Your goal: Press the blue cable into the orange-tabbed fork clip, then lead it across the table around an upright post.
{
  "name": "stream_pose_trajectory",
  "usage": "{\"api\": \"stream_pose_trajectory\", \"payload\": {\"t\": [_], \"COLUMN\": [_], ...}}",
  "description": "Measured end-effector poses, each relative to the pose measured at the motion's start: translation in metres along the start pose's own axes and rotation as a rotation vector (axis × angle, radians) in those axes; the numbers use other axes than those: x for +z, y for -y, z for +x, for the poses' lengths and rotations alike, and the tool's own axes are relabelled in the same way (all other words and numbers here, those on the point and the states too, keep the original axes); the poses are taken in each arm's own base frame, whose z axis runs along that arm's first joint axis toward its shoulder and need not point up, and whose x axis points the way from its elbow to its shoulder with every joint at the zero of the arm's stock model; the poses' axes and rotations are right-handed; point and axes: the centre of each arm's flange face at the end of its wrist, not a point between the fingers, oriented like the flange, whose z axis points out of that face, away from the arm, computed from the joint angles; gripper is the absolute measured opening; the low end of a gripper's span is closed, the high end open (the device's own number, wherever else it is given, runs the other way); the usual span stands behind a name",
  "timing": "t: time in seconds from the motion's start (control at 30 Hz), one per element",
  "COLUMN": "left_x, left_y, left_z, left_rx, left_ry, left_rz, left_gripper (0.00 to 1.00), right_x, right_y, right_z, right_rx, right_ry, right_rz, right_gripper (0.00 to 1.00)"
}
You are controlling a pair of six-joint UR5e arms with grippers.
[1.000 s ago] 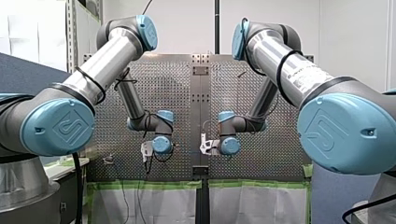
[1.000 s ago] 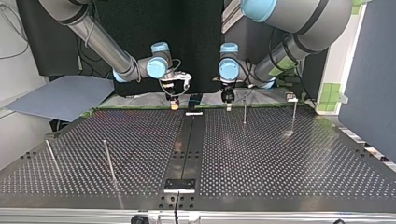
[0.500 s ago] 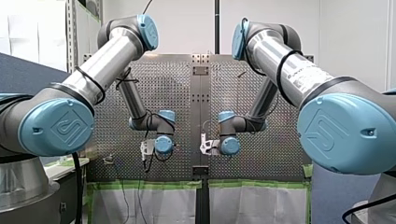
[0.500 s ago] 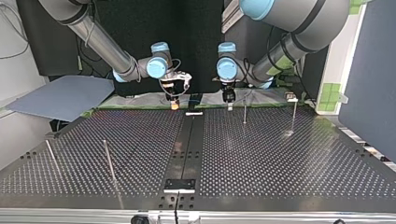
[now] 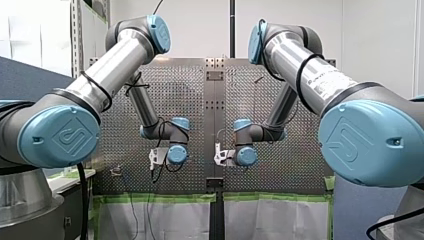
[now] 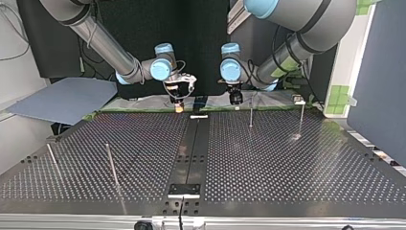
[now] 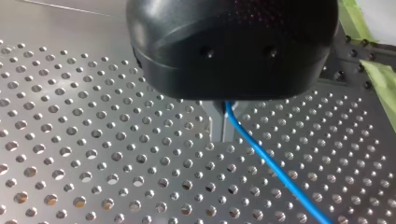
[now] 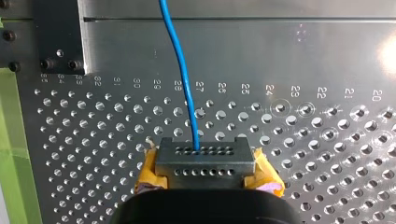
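Cable [image 8: 180, 70] runs ahead from my right jaws, above the table [image 8: 327, 154]

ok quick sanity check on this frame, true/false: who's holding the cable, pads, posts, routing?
1. Both grippers hold the blue cable. True: it sits between the fingers of my left gripper and of my right gripper, and the blue cable runs on ahead over the table.
2. My right gripper has bare metal fingers. False: yellow pads show on it.
3. Upright posts stand on both halves of the table in the top view. True: one post is near my left gripper and another is at the view's left.
4. The cable is looped round a post. False: in both wrist views it runs free of any post.
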Motion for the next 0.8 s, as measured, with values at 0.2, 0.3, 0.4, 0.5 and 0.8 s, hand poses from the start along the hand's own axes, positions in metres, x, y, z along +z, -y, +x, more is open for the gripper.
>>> {"api": "stream_pose_trajectory", "payload": {"t": [0.2,0.3,0.4,0.5,0.8], "left_x": [0.0,-0.001,-0.003,-0.006,-0.026], "left_y": [0.0,0.001,0.001,0.004,0.019], "left_z": [0.0,0.0,-0.005,-0.018,-0.06], "left_rx": [0.002,0.005,0.016,0.02,0.008], "left_ry": [-0.001,-0.004,-0.006,0.003,0.02], "left_rz": [0.003,0.004,0.004,0.009,0.046], "left_gripper": [0.0,0.0,0.0,0.0,0.0], "right_x": [0.0,-0.001,0.001,0.003,-0.005], "right_y": [0.0,0.0,-0.001,-0.001,0.0], "right_z": [0.0,-0.001,0.002,0.012,0.063], "right_rx": [-0.001,-0.002,-0.004,-0.006,-0.007], "right_ry": [0.004,0.007,0.012,0.011,0.008], "right_rz": [0.0,0.0,-0.002,-0.005,-0.004], "right_gripper": [0.0,0.0,0.0,0.0,0.0]}}
